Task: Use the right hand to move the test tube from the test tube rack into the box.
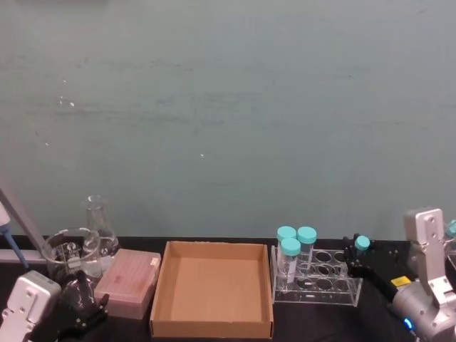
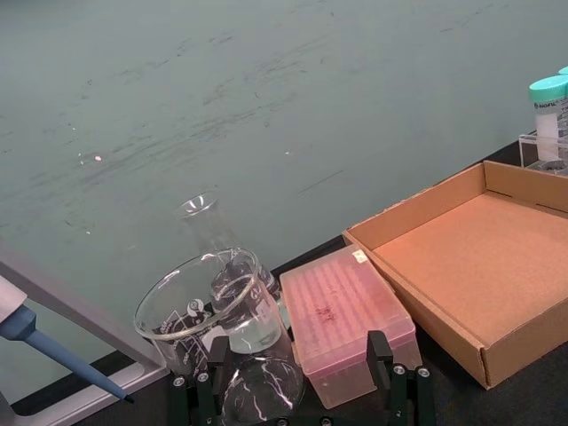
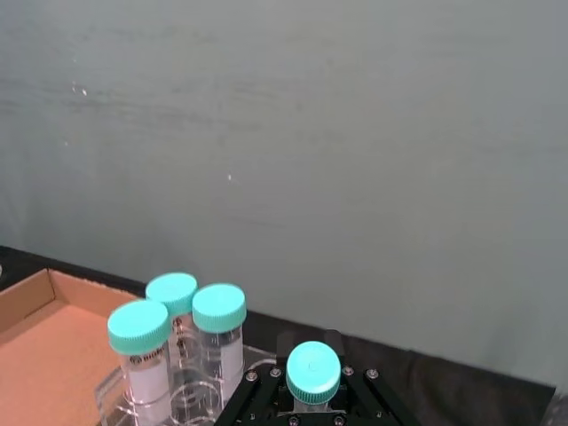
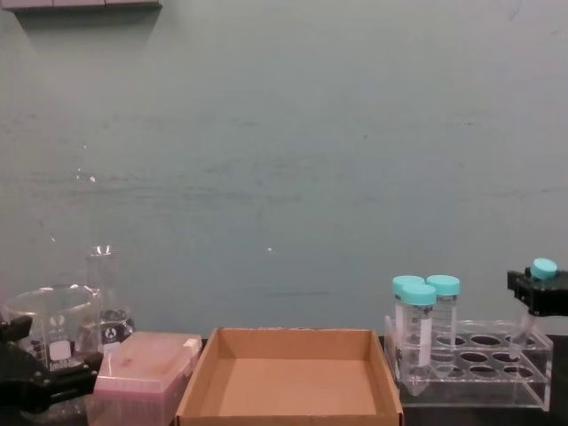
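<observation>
The slim test tube [image 1: 362,244] with its small teal cap stands tilted at the right end of the clear test tube rack [image 1: 335,286]. My right gripper [image 1: 358,255] is shut on it just under the cap. The chest view shows the cap [image 4: 543,269] above the black gripper [image 4: 538,297], with the tube's lower part slanting down into the rack [image 4: 479,377]. In the right wrist view the cap [image 3: 312,371] sits between my fingers [image 3: 253,390]. The brown cardboard box [image 1: 211,326] lies left of the rack. My left gripper [image 1: 82,313] rests open at the near left.
Three wider teal-capped tubes [image 1: 296,242] stand at the rack's left end, beside the box. A pink translucent box [image 1: 128,281], a glass beaker [image 1: 68,253] and a conical flask [image 1: 98,221] crowd the left. A blue-tipped pipette [image 2: 53,351] leans at the far left.
</observation>
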Robot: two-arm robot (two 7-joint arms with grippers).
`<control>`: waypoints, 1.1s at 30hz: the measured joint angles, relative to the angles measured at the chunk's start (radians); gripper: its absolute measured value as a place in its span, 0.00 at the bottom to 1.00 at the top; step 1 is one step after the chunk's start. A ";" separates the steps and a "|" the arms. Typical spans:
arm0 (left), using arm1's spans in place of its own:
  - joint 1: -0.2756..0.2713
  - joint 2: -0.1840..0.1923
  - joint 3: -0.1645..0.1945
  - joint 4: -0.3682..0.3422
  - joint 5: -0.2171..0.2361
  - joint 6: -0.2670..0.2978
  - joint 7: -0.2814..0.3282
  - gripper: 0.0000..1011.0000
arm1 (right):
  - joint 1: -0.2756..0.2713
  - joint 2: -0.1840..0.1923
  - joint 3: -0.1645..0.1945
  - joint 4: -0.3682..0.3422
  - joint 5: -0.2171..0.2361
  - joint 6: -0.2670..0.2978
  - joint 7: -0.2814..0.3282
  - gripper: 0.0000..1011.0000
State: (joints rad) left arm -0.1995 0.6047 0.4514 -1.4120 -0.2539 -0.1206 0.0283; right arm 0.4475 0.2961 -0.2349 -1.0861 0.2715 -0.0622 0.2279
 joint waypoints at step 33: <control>0.000 0.000 0.000 0.000 0.000 0.000 0.000 0.99 | 0.007 -0.029 0.055 -0.168 -0.020 -0.021 0.088 0.19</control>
State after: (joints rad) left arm -0.1995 0.6047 0.4514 -1.4120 -0.2539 -0.1205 0.0283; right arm 0.4547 0.2674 -0.1795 -1.2542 0.2517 -0.0832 0.3154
